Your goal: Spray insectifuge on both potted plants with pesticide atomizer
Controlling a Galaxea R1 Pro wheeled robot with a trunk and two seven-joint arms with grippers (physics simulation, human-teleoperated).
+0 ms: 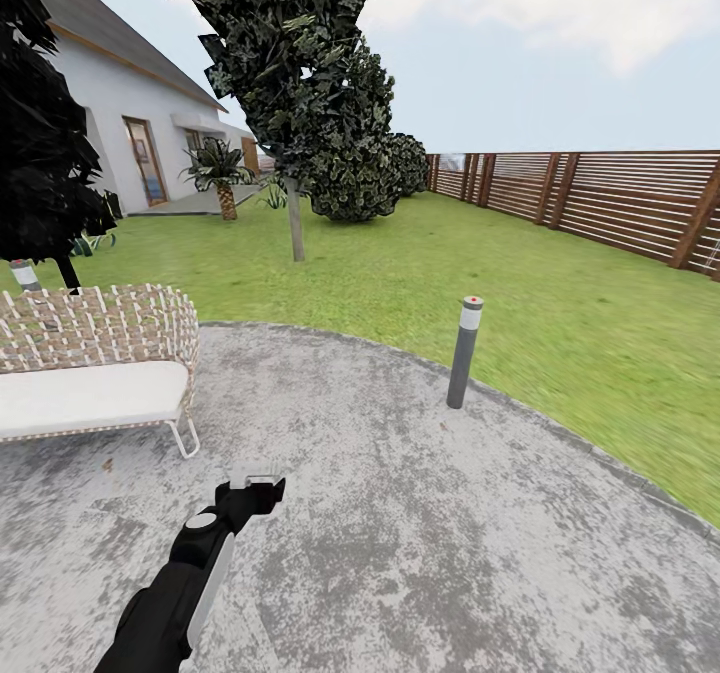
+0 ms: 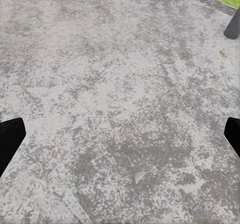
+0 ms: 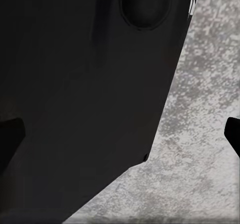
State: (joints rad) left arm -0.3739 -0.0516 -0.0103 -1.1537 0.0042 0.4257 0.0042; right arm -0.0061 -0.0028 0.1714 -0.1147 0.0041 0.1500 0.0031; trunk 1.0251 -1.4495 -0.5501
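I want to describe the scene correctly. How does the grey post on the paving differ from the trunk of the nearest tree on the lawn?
The grey post is short and stands at the edge of the paving; the tree trunk is taller and rises from the lawn. The post ends in a pale cap with a red dot; the trunk carries dark foliage. The post leans slightly; the trunk looks straight. Both are slim and grey.
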